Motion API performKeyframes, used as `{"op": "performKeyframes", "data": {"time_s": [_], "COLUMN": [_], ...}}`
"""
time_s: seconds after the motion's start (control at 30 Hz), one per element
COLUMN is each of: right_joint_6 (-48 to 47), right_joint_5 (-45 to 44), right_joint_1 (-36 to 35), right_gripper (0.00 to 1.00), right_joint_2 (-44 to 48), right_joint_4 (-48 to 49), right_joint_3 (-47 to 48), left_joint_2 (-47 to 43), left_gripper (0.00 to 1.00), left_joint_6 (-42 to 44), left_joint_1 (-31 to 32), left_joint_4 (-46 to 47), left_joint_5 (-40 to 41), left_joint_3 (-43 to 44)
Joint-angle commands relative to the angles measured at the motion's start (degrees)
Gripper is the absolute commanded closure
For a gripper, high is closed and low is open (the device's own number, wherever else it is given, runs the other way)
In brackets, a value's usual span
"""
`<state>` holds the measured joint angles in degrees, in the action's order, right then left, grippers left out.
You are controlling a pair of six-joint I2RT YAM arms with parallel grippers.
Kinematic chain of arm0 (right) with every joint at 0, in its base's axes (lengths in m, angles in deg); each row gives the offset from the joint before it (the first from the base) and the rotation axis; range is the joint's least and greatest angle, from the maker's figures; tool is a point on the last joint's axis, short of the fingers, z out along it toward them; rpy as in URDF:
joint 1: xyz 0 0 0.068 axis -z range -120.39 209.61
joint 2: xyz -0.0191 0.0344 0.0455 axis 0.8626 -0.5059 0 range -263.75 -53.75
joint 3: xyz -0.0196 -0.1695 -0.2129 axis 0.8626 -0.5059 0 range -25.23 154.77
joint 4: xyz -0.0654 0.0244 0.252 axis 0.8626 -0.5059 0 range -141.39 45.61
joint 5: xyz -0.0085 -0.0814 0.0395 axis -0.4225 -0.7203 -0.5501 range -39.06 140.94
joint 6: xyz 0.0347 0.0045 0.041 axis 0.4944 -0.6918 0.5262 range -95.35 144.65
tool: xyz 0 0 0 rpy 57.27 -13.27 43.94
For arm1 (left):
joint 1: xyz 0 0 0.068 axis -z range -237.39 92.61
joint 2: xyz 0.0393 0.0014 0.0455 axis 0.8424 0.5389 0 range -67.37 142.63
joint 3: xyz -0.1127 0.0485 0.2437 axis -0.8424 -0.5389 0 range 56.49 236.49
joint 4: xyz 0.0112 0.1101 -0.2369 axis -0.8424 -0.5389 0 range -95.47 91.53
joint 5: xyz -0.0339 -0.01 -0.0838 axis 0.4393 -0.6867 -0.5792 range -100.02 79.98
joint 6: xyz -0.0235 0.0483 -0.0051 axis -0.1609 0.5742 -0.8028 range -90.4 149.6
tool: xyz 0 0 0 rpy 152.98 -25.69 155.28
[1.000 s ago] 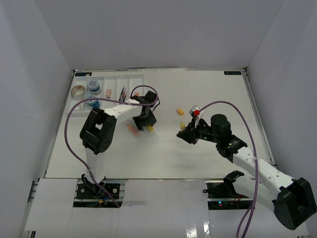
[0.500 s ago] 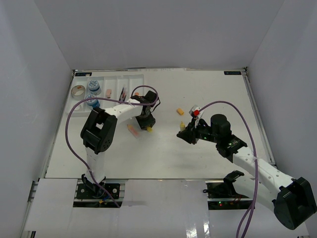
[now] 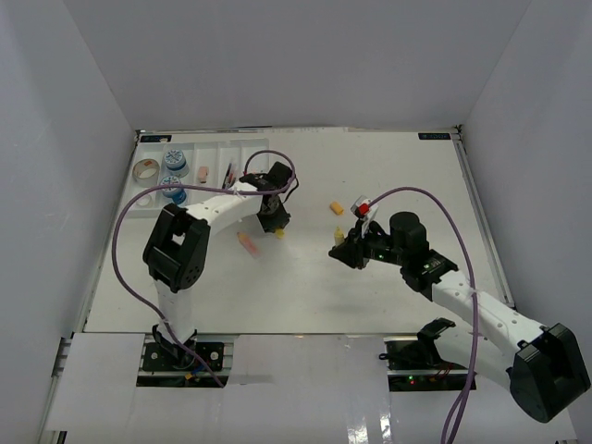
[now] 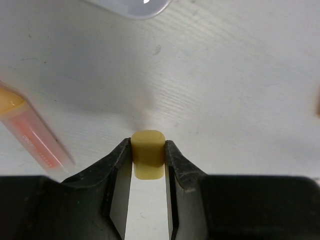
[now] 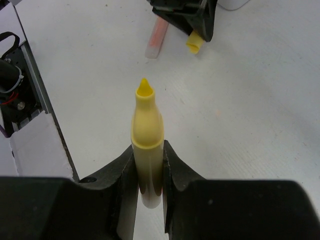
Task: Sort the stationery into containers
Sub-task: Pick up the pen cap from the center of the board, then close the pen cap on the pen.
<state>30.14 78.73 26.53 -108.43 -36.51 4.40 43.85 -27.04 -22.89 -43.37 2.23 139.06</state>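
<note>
1. The small yellow piece [image 4: 148,160] sits right between the two fingers of the left pincer [image 4: 148,150]; both fingers [image 4: 119,167] touch its sides, so this pincer is clamped on it; its round end sticks out a little past the fingertips; I cannot tell if it touches the table [image 3: 398,176].
2. Seen from above, this yellow piece is on the left half of the table, a little nearer to us than the right end of the white tray [image 3: 245,153].
3. An orange marker [image 4: 35,135] lies flat on the table just beside the left pincer, on the left in the wrist view; it does not touch the pincer or the yellow piece.
4. The yellow marker [image 5: 147,115] is held by the right pincer [image 5: 148,149]; the fingers press on both of its sides, so this pincer is clamped on it; its pointy tip is bare and points away from the pincer, toward the left pincer; it is up off the table.
5. A small orange-yellow block [image 3: 336,208] lies alone on the table between the two pincers, a bit farther back; it touches nothing.
6. The tray is at the far left corner of the table; in it are a tape roll [image 3: 143,169], two blue-white tubs [image 3: 174,160], a pink eraser [image 3: 202,172] and some thin pens [image 3: 228,172]; the left pincer is near its right end; the right pincer is well apart from it.
</note>
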Motion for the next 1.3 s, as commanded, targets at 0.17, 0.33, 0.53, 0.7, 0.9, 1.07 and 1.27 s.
{"op": "performKeyframes", "data": {"time_s": [0.17, 0.33, 0.53, 0.7, 0.9, 1.07, 1.27], "right_joint_6": [5.1, 6.5, 7.1, 8.3, 9.2, 9.6, 10.0], "right_joint_5": [-0.3, -2.7, -5.0, -4.5, -4.2, -3.2, -2.6], "right_joint_1": [-5.1, -7.6, -10.4, -11.1, -11.3, -11.4, -11.4], "right_gripper": [0.92, 0.92, 0.92, 0.92, 0.92, 0.92, 0.92], "right_joint_2": [-7.9, -13.2, -19.8, -25.8, -30.9, -33.5, -35.7], "right_joint_4": [5.2, 7.4, 8.8, 10.5, 11.7, 12.0, 11.5], "right_joint_3": [6.7, 10.1, 16.4, 22.0, 26.4, 28.8, 30.8], "left_joint_2": [-16.5, -24.9, -32.3, -36.4, -38.9, -40.2, -41.3], "left_gripper": [0.99, 1.0, 1.0, 1.0, 1.0, 1.0, 1.0], "left_joint_6": [7.7, 13.0, 16.6, 18.8, 20.5, 21.2, 21.4], "left_joint_1": [0.0, 0.1, 0.3, 0.4, 0.4, 0.4, 0.4], "left_joint_4": [10.5, 14.7, 17.8, 23.5, 30.2, 33.1, 35.3], "left_joint_5": [4.3, 5.1, 4.1, 3.4, 1.3, -0.1, -2.0], "left_joint_3": [-0.6, -4.0, -8.1, -13.7, -17.6, -19.6, -21.0]}}
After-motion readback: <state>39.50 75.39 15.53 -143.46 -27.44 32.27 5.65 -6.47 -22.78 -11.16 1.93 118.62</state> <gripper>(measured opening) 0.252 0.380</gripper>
